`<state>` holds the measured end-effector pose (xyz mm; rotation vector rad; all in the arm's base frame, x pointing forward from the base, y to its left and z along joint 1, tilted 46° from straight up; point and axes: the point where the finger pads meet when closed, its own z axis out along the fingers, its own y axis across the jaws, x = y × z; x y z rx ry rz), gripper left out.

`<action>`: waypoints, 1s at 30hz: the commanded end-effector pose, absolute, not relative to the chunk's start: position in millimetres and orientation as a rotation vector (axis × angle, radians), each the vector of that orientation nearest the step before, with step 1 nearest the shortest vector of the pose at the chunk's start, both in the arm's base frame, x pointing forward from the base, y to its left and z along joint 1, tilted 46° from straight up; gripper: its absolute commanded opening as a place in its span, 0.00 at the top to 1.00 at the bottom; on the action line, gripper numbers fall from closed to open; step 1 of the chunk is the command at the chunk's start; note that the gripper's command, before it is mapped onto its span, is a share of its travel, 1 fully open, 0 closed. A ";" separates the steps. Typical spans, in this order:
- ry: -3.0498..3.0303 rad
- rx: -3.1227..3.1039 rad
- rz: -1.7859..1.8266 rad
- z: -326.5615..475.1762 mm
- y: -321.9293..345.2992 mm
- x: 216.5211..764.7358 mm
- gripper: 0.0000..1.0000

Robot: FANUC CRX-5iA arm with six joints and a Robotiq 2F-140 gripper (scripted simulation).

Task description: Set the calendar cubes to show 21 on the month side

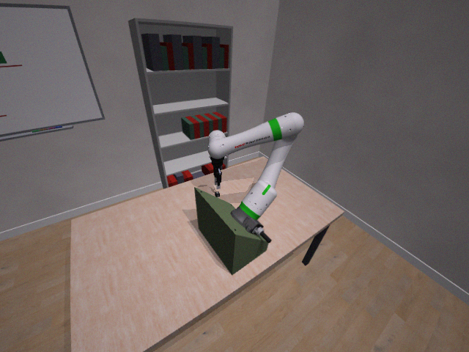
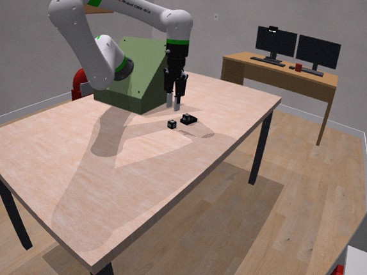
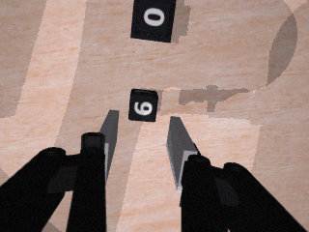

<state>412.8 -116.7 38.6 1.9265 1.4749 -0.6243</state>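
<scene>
A loose black cube (image 3: 143,104) lies on the table with a white 6 or 9 on its top face; it also shows in the exterior view (image 2: 171,124). The small black tray (image 2: 189,121) stands just beyond it, apart from it, and holds the other cube, whose top shows 0 (image 3: 154,19). My gripper (image 3: 143,129) points straight down and hangs above the table, a little short of the loose cube. Its fingers are partly closed, with a gap wider than the cube and nothing between them. It also shows in the exterior view (image 2: 172,105).
The green robot pedestal (image 2: 132,74) stands close behind the gripper. The table's right edge (image 2: 265,113) is some way beyond the tray. A desk with monitors (image 2: 282,71) stands off the table.
</scene>
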 end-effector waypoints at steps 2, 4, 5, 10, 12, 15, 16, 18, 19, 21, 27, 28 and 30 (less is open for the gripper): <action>1.475 1.926 -0.624 38.7 -116.5 412.9 0.72; 1.475 1.926 -0.624 38.7 -116.5 412.9 0.72; 1.475 1.926 -0.624 38.7 -116.5 412.9 0.72; 1.475 1.926 -0.624 38.7 -116.5 412.9 0.72; 1.475 1.926 -0.624 38.6 -116.6 412.9 0.72; 1.475 1.926 -0.624 38.2 -117.0 412.9 0.72; 1.475 1.926 -0.624 37.9 -117.2 412.9 0.72; 1.475 1.926 -0.624 37.3 -117.9 412.9 0.72; 1.475 1.926 -0.624 36.9 -118.3 412.9 0.72; 1.475 1.926 -0.624 35.9 -119.4 412.9 0.72; 1.475 1.926 -0.624 33.2 -122.2 413.0 0.72; 1.475 1.926 -0.624 32.4 -123.0 413.0 0.72; 1.475 1.926 -0.624 30.6 -124.9 413.0 0.72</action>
